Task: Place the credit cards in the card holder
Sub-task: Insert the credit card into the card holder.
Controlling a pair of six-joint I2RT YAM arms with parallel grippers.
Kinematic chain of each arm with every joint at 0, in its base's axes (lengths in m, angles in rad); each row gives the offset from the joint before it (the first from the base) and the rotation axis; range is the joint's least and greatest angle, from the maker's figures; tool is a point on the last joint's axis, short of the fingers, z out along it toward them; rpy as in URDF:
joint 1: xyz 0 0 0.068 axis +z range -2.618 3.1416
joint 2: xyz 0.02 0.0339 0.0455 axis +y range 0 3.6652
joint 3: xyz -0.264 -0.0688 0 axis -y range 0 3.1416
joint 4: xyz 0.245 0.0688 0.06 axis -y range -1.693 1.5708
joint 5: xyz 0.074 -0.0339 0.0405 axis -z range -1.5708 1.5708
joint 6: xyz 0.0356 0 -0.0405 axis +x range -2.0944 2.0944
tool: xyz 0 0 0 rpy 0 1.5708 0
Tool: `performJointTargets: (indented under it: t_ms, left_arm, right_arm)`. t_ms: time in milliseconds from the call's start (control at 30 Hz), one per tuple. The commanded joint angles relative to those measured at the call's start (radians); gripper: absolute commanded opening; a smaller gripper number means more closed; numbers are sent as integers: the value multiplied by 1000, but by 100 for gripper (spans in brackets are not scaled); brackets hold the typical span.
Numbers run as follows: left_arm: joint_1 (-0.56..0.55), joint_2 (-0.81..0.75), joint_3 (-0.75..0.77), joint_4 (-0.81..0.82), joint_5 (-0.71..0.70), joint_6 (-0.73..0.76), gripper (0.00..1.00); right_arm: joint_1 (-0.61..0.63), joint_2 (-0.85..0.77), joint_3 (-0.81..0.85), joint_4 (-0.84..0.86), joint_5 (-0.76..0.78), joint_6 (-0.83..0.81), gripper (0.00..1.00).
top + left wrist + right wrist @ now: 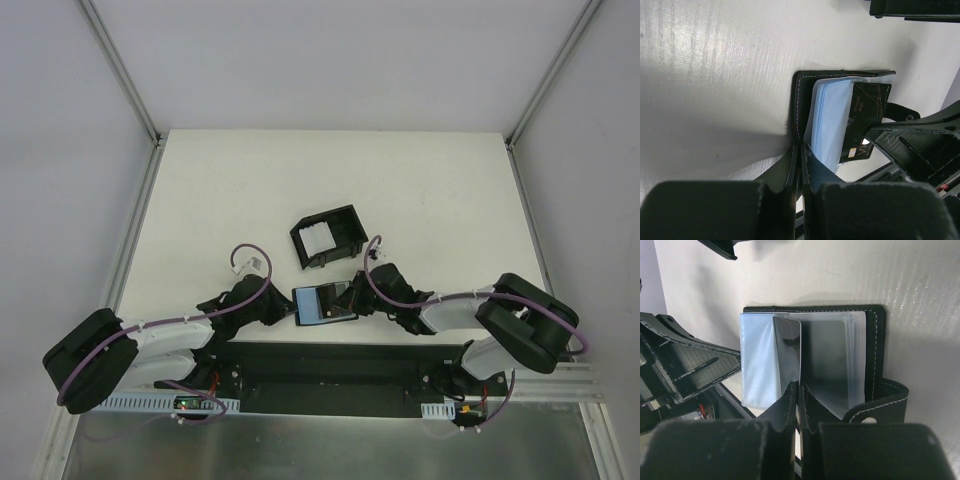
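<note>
**Top view.** The card holder (325, 302) is laid open on the white worktop (220, 190), close to the near edge. It is flanked by the left end effector (284, 310) and the right end effector (362, 297). A black open-topped box (335, 212) is set just beyond it, and pale credit cards (318, 241) are seen inside.

**Left wrist view.** The left fingers are pressed together on the black cover edge of the card holder. Bluish sleeves are shown fanned inside it. A dark card (865, 120) with gold lines is lodged among them.

**Right wrist view.** The right fingers are clamped on the dark card, which is stood on edge over the clear sleeves. The snap-button tab (887, 395) is folded out to the right.
</note>
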Motion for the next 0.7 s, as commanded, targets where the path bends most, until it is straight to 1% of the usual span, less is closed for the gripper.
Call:
performJointTargets:
  t_ms: [0,133,300,433,533,667]
  left_arm:
    - [3,24,-25,-51,3,0,0]
    - [3,23,-28,-51,-2,-2,0]
    - [3,23,-27,-50,-5,-2,0]
    - [5,15,-31,-56,-11,-5,0]
    - [3,12,-33,-56,-13,-6,0]
    - [5,15,-31,-56,-13,-6,0]
  right_arm:
    - [19,13,-17,35,-52,11,0]
    - [24,-4,-20,23,-57,18,0]
    - [25,5,-6,3,-100,49,0]
    - [25,-44,-37,-17,-56,58,0]
    - [24,-78,-34,-83,-36,35,0]
    - [24,-52,-13,-96,-57,29,1]
